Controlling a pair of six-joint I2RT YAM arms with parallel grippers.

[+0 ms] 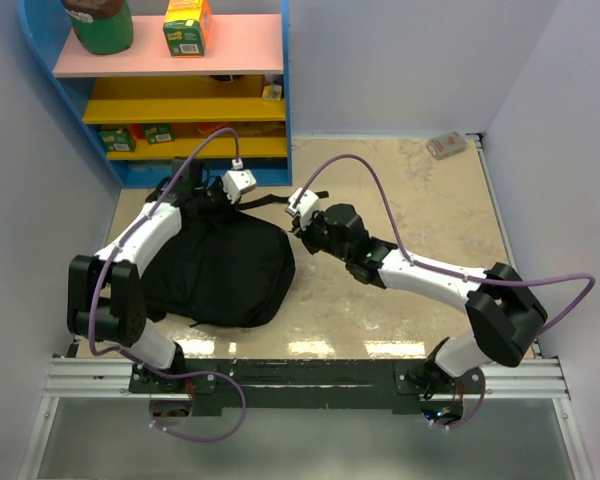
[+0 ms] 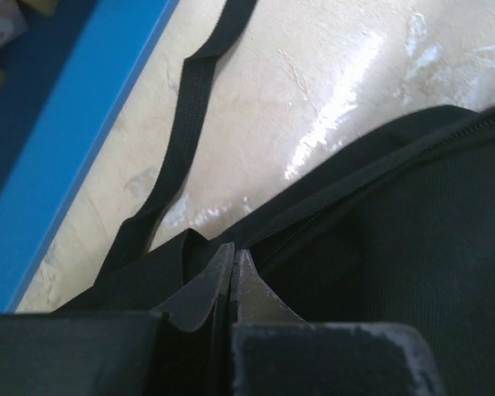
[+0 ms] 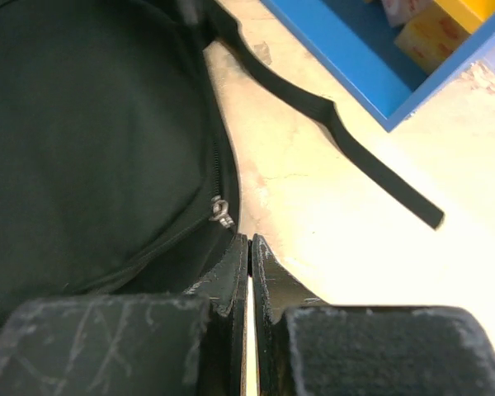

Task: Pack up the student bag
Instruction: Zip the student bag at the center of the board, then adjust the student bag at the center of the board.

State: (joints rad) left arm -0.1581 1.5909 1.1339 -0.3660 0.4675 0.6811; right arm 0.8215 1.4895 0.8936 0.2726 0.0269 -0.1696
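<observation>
**Zip pull sits just ahead of the right pincer**

The student bag (image 1: 225, 265) lies flat on the worktop (image 1: 410, 300), left of centre, in front of the blue shelf unit (image 1: 210, 172). Its strap end points toward the shelves, and its rounded body reaches back toward the left arm's base. Its long axis therefore runs roughly from near to far. No books or other things to pack show on the worktop near it.

Both arms meet at the bag's far end. The left pincer (image 2: 233, 256) is clenched, its 2 fingers pressed together right at the bag's edge beside a zip seam. Dark fabric surrounds the tips, so it is hard to say whether they nip a fold, but nothing shows between them.

The right pincer (image 3: 249, 243) is clenched too, with only a sliver of bright worktop between its fingers, and it holds nothing. It stands at the bag's right-hand edge. The metal zip pull (image 3: 221, 211) lies just ahead of its tips and slightly to their left, on the curved zip line. A loose strap (image 3: 338, 132) trails off on the other side.

The zip looks closed, so opening the bag probably comes first. The right arm is the nearer one to the pull. Its fingers would need to part and shift a little left to take it.
</observation>
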